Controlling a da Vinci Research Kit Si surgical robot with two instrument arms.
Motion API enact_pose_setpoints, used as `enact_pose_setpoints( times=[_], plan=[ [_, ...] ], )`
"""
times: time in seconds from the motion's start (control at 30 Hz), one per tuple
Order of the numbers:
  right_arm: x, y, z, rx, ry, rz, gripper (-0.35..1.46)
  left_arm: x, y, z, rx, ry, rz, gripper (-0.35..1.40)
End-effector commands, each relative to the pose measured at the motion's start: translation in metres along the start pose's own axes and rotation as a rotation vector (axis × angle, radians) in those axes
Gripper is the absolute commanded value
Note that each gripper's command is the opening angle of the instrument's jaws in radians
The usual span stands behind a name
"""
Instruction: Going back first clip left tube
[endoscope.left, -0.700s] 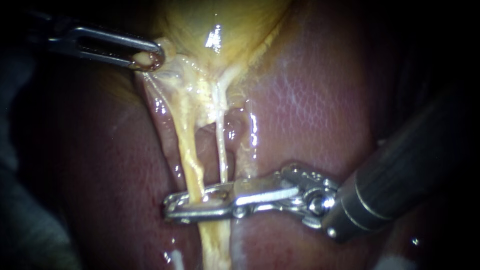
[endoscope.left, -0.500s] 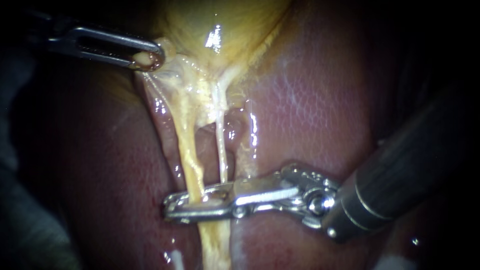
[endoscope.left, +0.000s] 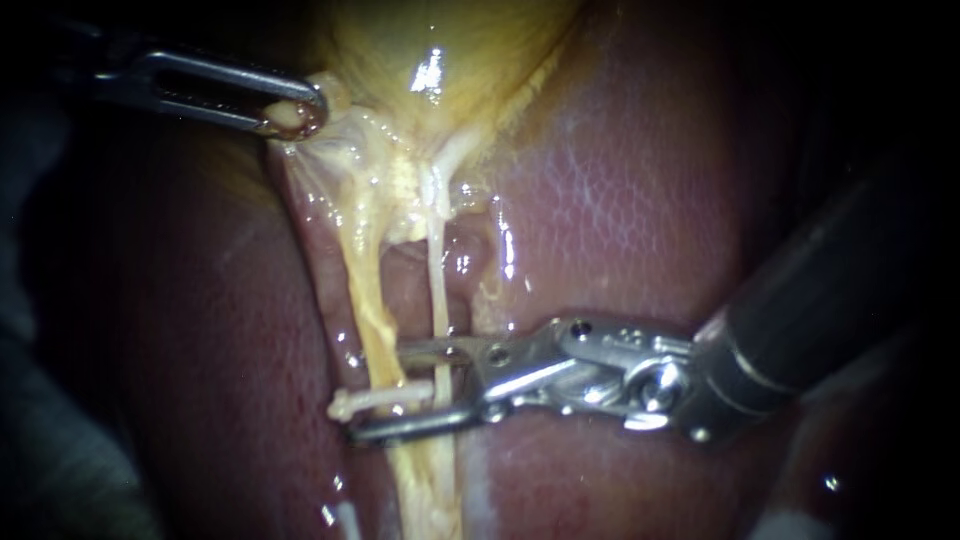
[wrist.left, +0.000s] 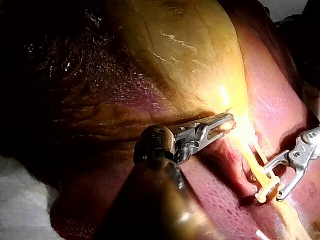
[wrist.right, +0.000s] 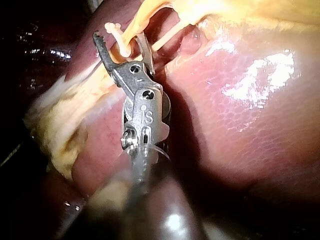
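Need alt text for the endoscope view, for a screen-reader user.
A white clip sits across the left tube, inside the open tip of the right instrument. Higher up, the left instrument grips the edge of the yellow gallbladder, and both tubes run down from there over the reddish liver.

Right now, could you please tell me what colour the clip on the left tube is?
Off-white, nearly cream; the clip shows best in the endoscope view.
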Motion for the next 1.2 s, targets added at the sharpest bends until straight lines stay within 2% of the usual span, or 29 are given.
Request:
enact_pose_setpoints(
  times=[0.03,0.1,0.27,0.37,0.5,0.63,0.87,0.97,1.2],
  plan=[
    [0.0005,-0.0002,-0.0008,0.001,-0.037,-0.031,0.50,0.0000,0.0000,0.0000,0.000,0.000,0.000,-0.35],
    [0.0014,-0.0005,-0.0027,-0.016,-0.087,-0.098,0.50,0.0000,0.0000,-0.0001,0.000,0.000,0.000,-0.35],
    [0.0028,-0.0015,-0.0068,-0.052,-0.156,-0.201,0.50,0.0000,0.0000,-0.0001,0.000,0.000,0.000,-0.35],
    [0.0038,-0.0020,-0.0097,-0.070,-0.183,-0.240,0.50,0.0000,0.0000,-0.0001,0.000,0.000,0.000,-0.35],
    [0.0048,-0.0023,-0.0134,-0.093,-0.187,-0.261,0.50,0.0000,0.0000,-0.0001,0.000,0.000,0.000,-0.35],
    [0.0049,-0.0025,-0.0161,-0.119,-0.190,-0.265,0.50,0.0000,0.0000,-0.0001,0.000,0.000,0.000,-0.35],
    [0.0048,-0.0023,-0.0175,-0.143,-0.192,-0.264,0.50,-0.0003,-0.0004,0.0005,0.003,0.002,0.003,-0.35],
    [0.0049,-0.0023,-0.0176,-0.142,-0.193,-0.269,0.50,-0.0011,-0.0009,0.0021,0.015,0.011,0.008,-0.35],
    [0.0049,-0.0023,-0.0176,-0.141,-0.193,-0.275,0.50,-0.0025,-0.0022,0.0067,0.003,-0.007,0.020,-0.35]
  ],
)
